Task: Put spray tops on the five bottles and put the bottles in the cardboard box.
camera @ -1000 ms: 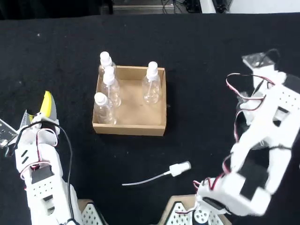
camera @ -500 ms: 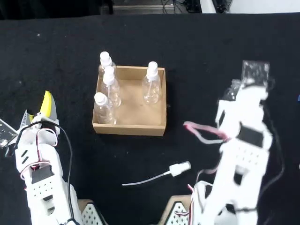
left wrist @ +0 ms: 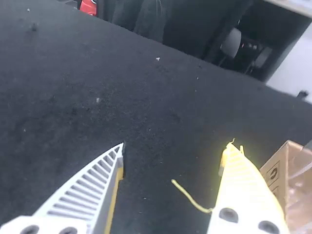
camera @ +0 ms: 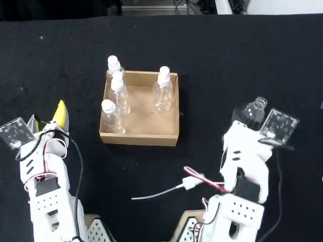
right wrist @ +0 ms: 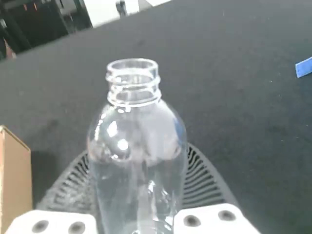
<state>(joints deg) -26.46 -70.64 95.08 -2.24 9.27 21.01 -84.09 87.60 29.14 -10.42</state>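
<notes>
Nearest us, the last white spray top with thin tube (camera: 193,182) is lying loose on the black cloth worktop (camera: 227,50). Our right tool (right wrist: 139,168) is clamping the clear uncapped plastic bottle (right wrist: 134,122), apart from the box; our left tool (left wrist: 175,146) is gaping, empty. Farther off, four capped clear bottles (camera: 164,91) are standing in the brown cardboard box (camera: 139,138), so we are judging one bottle left. Beyond, dim room clutter (camera: 202,6) is showing.

Even light pours down from above onto the black tablecloth (camera: 212,55), which swallows nearly all of it. The right arm (camera: 247,156) glares white against that. Bright glints sparkle on the open bottle (right wrist: 136,146), a dark shadow sits beside the cardboard box (right wrist: 12,180), the yellow finger (left wrist: 243,190) glows, and the room behind stays dim.
</notes>
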